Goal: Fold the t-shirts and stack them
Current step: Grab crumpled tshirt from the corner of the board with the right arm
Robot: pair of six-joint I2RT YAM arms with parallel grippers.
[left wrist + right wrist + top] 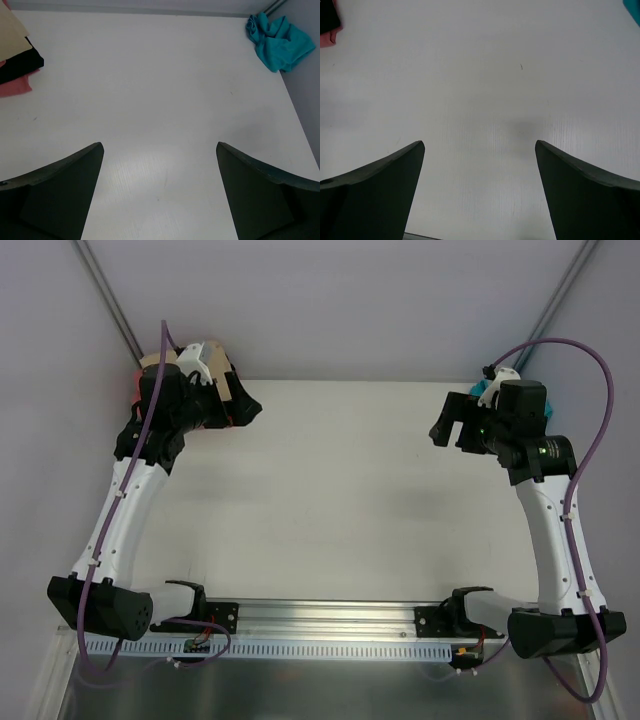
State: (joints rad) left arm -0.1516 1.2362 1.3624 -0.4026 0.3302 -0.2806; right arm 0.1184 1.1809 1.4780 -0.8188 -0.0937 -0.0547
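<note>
The teal t-shirt [277,42] lies crumpled in the table's far right corner; only a sliver of the teal t-shirt [487,388] peeks out behind the right arm in the top view. At the far left is a stack with a tan t-shirt [11,30] on top, a black layer [20,65] under it and a coral-pink t-shirt [15,87] at the bottom. My left gripper [243,403] hovers beside that stack, open and empty [160,150]. Near the teal shirt my right gripper [452,430] is open too, with nothing between its fingers [480,147].
The white table [340,500] spreads bare between the two arms. Grey walls and two slanted metal poles [110,300] stand behind it. A metal rail [330,625] with both arm bases runs along the near edge.
</note>
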